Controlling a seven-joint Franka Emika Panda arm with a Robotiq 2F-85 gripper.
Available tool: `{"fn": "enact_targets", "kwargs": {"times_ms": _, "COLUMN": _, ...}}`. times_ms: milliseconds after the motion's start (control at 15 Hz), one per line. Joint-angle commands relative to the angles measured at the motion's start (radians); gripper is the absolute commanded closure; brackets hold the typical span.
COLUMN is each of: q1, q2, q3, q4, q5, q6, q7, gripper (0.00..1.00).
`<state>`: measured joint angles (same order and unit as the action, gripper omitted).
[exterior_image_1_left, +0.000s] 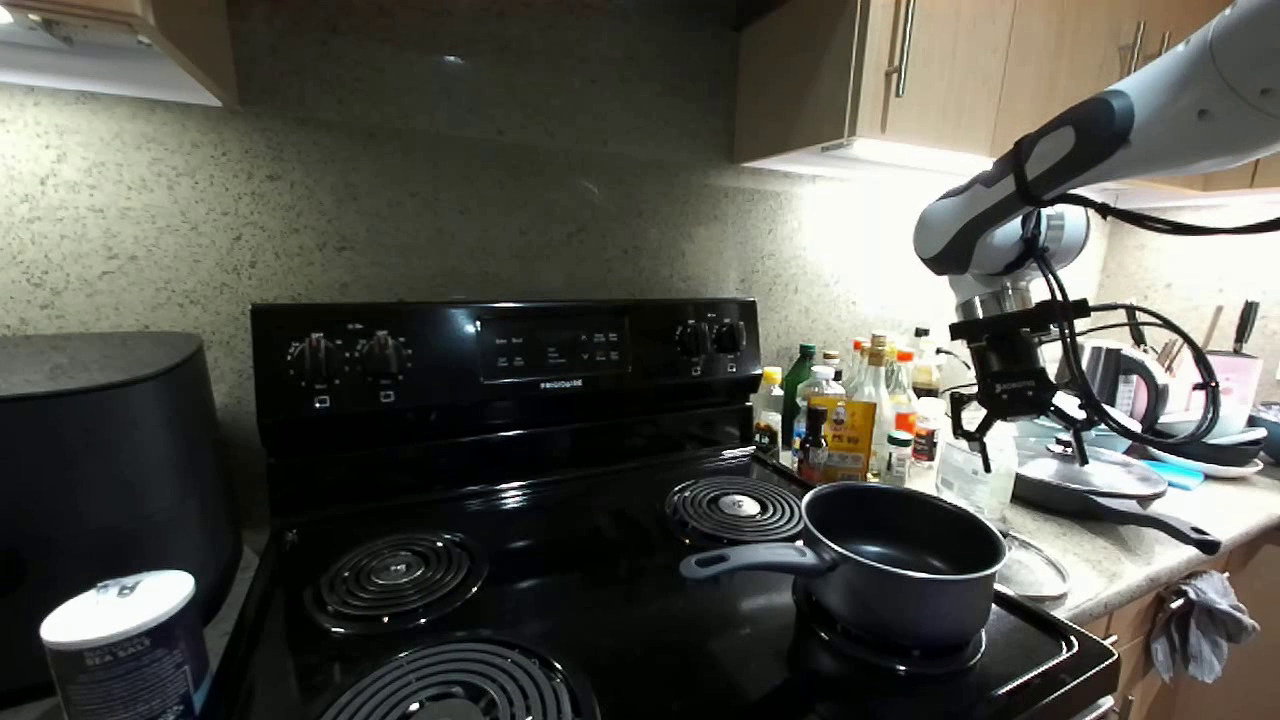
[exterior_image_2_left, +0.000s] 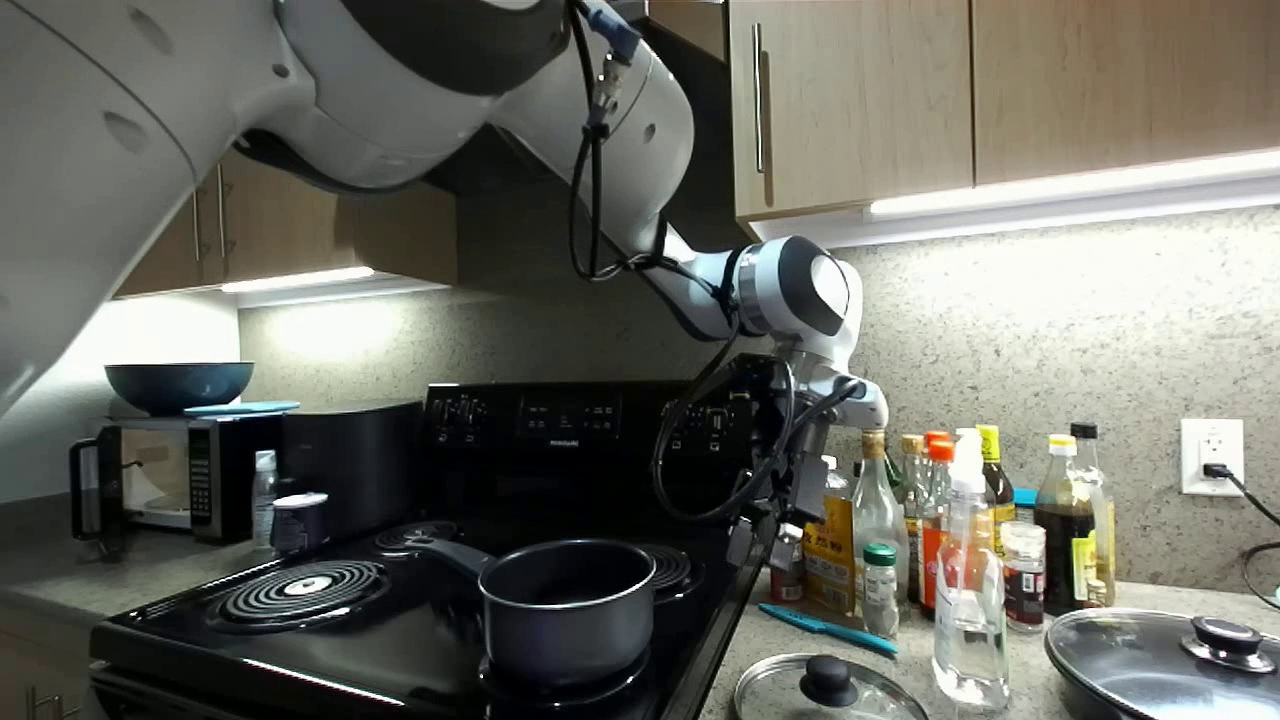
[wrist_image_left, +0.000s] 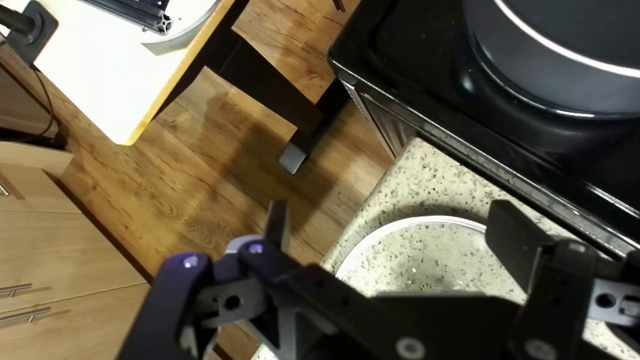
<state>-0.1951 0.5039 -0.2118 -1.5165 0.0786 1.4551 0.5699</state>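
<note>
Closest to the lens in the wrist view were the jaws, spread wide, nada in them. Past them a glass lid (wrist_image_left: 425, 255), round so no long axis, lay near the tabletop's (wrist_image_left: 425, 165) front corner by the stove (wrist_image_left: 425, 65). In an exterior view it sat below the jaws, with a pot (exterior_image_1_left: 890, 600) on the stove. In an exterior view it was by the stove-side edge, lower than the jaws, spray bottle (exterior_image_2_left: 970, 610) just beside it.
</note>
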Motion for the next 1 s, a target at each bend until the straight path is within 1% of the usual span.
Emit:
{"fn": "enact_targets", "kwargs": {"times_ms": 0, "q1": 0.004, "q2": 0.011, "q3": -0.009, "q4": 0.016, "q5": 0.003, "q6": -0.009, "q7": -0.003, "gripper": 0.00}}
{"fn": "enact_targets", "kwargs": {"times_ms": 133, "q1": 0.005, "q2": 0.015, "q3": -0.009, "q4": 0.024, "q5": 0.003, "q6": -0.011, "q7": -0.003, "gripper": 0.00}}
{"fn": "enact_targets", "kwargs": {"times_ms": 267, "q1": -0.002, "q2": 0.040, "q3": -0.005, "q4": 0.049, "q5": 0.028, "q6": 0.007, "q7": 0.004, "gripper": 0.00}}
{"fn": "enact_targets", "kwargs": {"times_ms": 400, "q1": -0.016, "q2": 0.079, "q3": 0.001, "q4": 0.093, "q5": 0.062, "q6": -0.004, "q7": 0.000, "gripper": 0.00}}
{"fn": "enact_targets", "kwargs": {"times_ms": 533, "q1": -0.022, "q2": 0.117, "q3": 0.002, "q4": 0.133, "q5": 0.091, "q6": 0.021, "q7": 0.002, "gripper": 0.00}}
{"fn": "enact_targets", "kwargs": {"times_ms": 733, "q1": -0.026, "q2": 0.174, "q3": -0.001, "q4": 0.199, "q5": 0.100, "q6": 0.050, "q7": 0.010, "gripper": 0.00}}
{"fn": "enact_targets", "kwargs": {"times_ms": 867, "q1": -0.031, "q2": 0.203, "q3": -0.003, "q4": 0.240, "q5": 0.110, "q6": 0.029, "q7": 0.030, "gripper": 0.00}}
{"fn": "enact_targets", "kwargs": {"times_ms": 933, "q1": -0.018, "q2": 0.173, "q3": -0.004, "q4": 0.191, "q5": 0.080, "q6": 0.046, "q7": 0.000, "gripper": 0.00}}
